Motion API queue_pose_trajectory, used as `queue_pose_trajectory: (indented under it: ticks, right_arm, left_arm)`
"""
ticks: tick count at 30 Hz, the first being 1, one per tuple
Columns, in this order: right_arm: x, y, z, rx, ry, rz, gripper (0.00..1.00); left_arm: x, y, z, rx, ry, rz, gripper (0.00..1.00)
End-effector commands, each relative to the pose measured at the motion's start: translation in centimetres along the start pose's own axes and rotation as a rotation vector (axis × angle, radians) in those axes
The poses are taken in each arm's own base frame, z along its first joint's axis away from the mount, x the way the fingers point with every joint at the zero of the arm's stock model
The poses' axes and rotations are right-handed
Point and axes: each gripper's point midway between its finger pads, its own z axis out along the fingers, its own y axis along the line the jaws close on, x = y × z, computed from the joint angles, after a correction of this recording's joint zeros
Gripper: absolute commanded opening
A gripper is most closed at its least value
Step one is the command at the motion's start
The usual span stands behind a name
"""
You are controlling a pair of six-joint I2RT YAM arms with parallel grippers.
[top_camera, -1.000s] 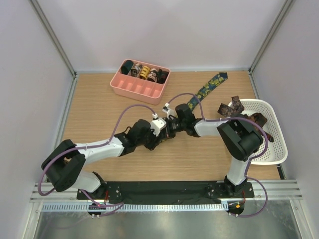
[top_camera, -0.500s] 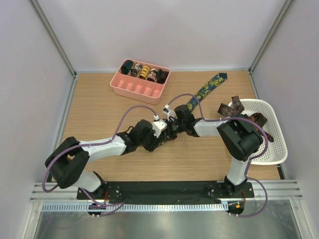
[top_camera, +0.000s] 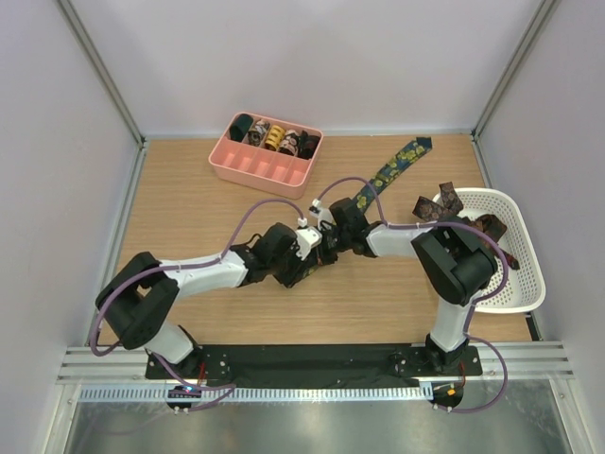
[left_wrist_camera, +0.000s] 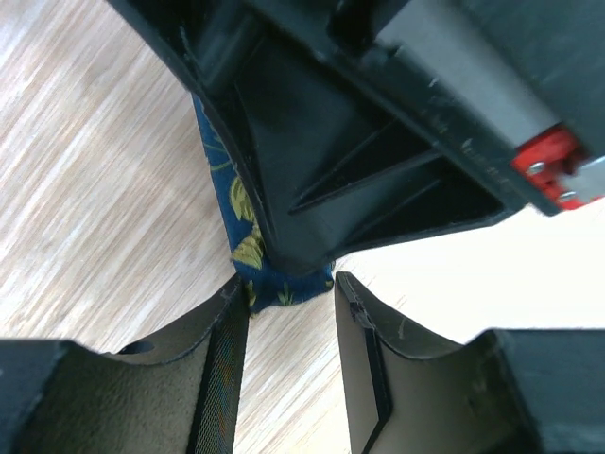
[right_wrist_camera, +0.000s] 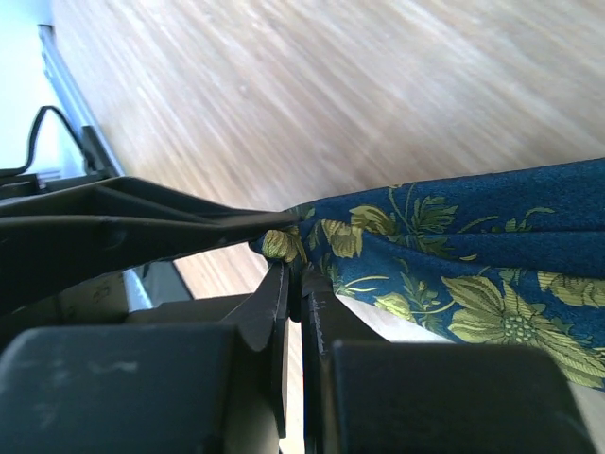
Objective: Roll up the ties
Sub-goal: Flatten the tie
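A navy tie with yellow-green print (top_camera: 392, 168) lies on the wooden table, running from the back right down to the middle. My right gripper (top_camera: 330, 238) is shut on its near end, which shows clearly in the right wrist view (right_wrist_camera: 454, 246), pinched between the fingers (right_wrist_camera: 295, 270). My left gripper (top_camera: 314, 249) is open and sits right against the right gripper. In the left wrist view its two fingers (left_wrist_camera: 290, 284) flank the tie's end (left_wrist_camera: 248, 255) without closing on it. Several rolled ties (top_camera: 274, 137) sit in the pink tray.
The pink tray (top_camera: 257, 173) stands at the back centre-left. A white basket (top_camera: 529, 236) at the right holds brown ties (top_camera: 444, 203) hanging over its rim. Both arms' purple cables loop above the table's middle.
My left arm has barely moved its open gripper, which stays beside the tie end. The right gripper has stayed shut on the tie and barely moved.
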Motion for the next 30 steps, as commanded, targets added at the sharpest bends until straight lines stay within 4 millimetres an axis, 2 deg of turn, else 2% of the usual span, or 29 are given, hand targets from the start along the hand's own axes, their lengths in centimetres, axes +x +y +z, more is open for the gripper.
queue_pose_trajectory:
  ticks: [1, 4, 8, 11, 15, 16, 17, 18, 19, 20, 21, 22, 23, 24, 26, 27, 28, 29, 30]
  right_arm:
    - [-1.4, -1.3, 0.2, 0.067, -0.026, -0.048, 0.01]
    - [-1.1, -2.3, 0.6, 0.100, -0.023, -0.045, 0.01]
    - [-0.7, -2.7, 1.1, 0.089, -0.011, -0.039, 0.01]
    - [-1.0, -1.8, 0.9, 0.056, -0.020, -0.044, 0.01]
    - [-1.4, 0.3, 0.0, 0.019, -0.027, -0.066, 0.04]
    - [-1.5, 0.8, -0.2, 0.020, -0.029, -0.076, 0.04]
    - [-2.0, 1.6, -0.6, 0.016, -0.042, -0.097, 0.04]
    - [-2.0, 1.8, -0.9, 0.037, -0.042, -0.099, 0.05]
    - [-2.1, 2.1, -0.9, 0.044, -0.050, -0.118, 0.05]
    - [-1.8, 2.7, -0.8, 0.054, -0.041, -0.137, 0.05]
    - [-1.2, 2.9, -0.9, 0.077, -0.022, -0.141, 0.06]
    - [-1.5, 2.4, -0.8, 0.131, -0.036, -0.172, 0.07]
    - [-1.2, 3.4, -0.3, 0.137, -0.025, -0.208, 0.08]
    - [-0.8, 3.4, 0.0, 0.152, -0.014, -0.222, 0.09]
    - [-0.5, 3.7, 0.7, 0.194, -0.002, -0.270, 0.16]
    - [0.9, 4.0, 1.5, 0.213, 0.042, -0.298, 0.21]
    - [1.2, 4.3, 1.7, 0.225, 0.048, -0.321, 0.32]
    - [1.3, 4.6, 1.9, 0.229, 0.047, -0.344, 0.39]
    - [1.4, 5.1, 2.0, 0.214, 0.040, -0.352, 0.46]
  left_arm:
    - [-1.0, -0.2, -0.3, 0.000, 0.014, 0.007, 0.42]
    - [-1.2, -0.2, -0.1, -0.005, 0.024, -0.008, 0.43]
    - [-1.3, -0.2, -0.1, -0.008, 0.029, -0.021, 0.51]
    - [-1.8, -0.1, -0.4, -0.018, 0.000, -0.014, 0.56]
    - [-2.6, 1.4, -1.5, -0.115, -0.067, -0.039, 0.56]
    - [-2.9, 1.8, -2.0, -0.139, -0.092, -0.053, 0.56]
    - [-4.6, 2.0, -3.3, -0.157, -0.178, -0.071, 0.56]
    - [-3.8, 2.3, -3.8, -0.179, -0.197, -0.093, 0.56]
    - [-4.1, 3.2, -4.6, -0.235, -0.239, -0.129, 0.57]
    - [-4.3, 3.2, -5.3, -0.241, -0.281, -0.192, 0.57]
    - [-4.3, 3.2, -6.9, -0.240, -0.334, -0.218, 0.59]
    - [-4.0, 3.4, -7.5, -0.253, -0.352, -0.249, 0.62]
    - [-4.2, 3.8, -8.4, -0.281, -0.399, -0.328, 0.63]
    - [-4.8, 3.7, -9.9, -0.271, -0.458, -0.353, 0.64]
    - [-3.3, 4.6, -10.9, -0.322, -0.481, -0.421, 0.71]
    - [-3.6, 4.7, -12.3, -0.323, -0.536, -0.465, 0.73]
    - [-3.2, 4.8, -12.7, -0.330, -0.548, -0.475, 0.75]
    - [-2.1, 5.1, -12.7, -0.346, -0.538, -0.485, 0.77]
    - [-2.0, 5.5, -13.4, -0.365, -0.563, -0.511, 0.81]
